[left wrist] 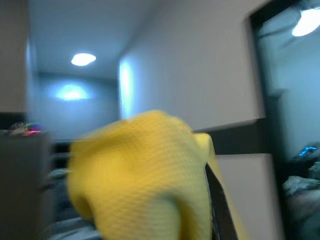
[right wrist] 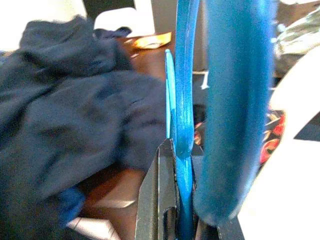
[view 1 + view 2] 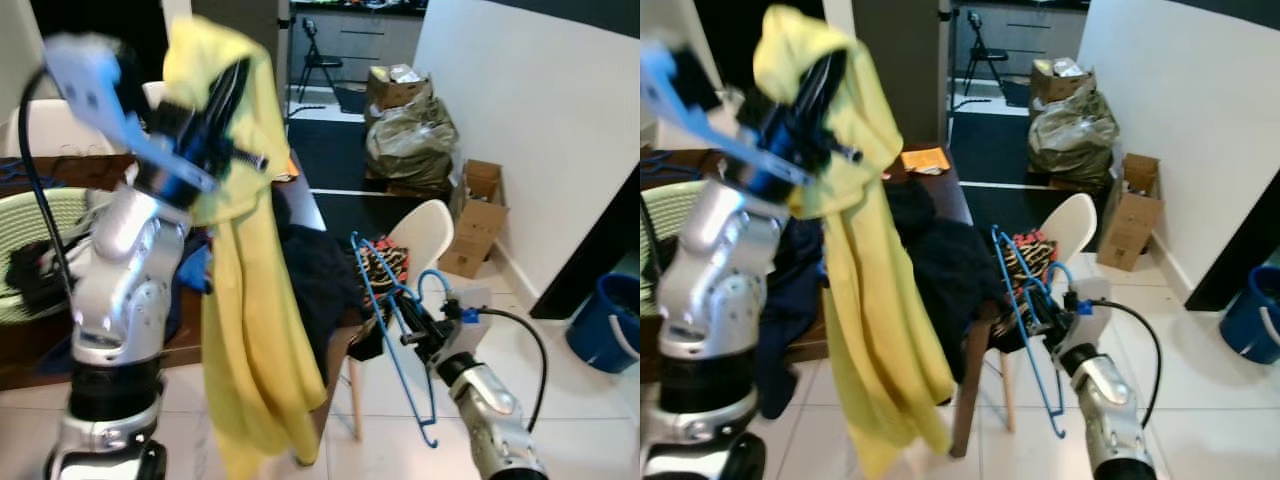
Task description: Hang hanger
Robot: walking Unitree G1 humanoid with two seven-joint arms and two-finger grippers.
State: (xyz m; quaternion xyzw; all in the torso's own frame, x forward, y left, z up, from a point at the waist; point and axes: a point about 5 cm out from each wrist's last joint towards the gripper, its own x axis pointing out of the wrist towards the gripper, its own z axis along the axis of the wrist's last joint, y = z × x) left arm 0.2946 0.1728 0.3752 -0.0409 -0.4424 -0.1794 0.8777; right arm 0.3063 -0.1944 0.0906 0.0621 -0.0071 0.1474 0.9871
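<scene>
While we grip both pieces, the garment must meet the hanger

At lower right our right gripper [image 3: 418, 325] pinches the blue hanger [image 3: 385, 320]; upper left, our left gripper [image 3: 215, 105] clamps the yellow garment [image 3: 250, 330]; we should keep the hanger level and feed its arm into the neckline, clear of the white chair [image 3: 425, 232]

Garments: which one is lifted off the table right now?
The yellow garment, hanging from the raised left gripper. The dark blue clothes lie heaped on the table.
</scene>
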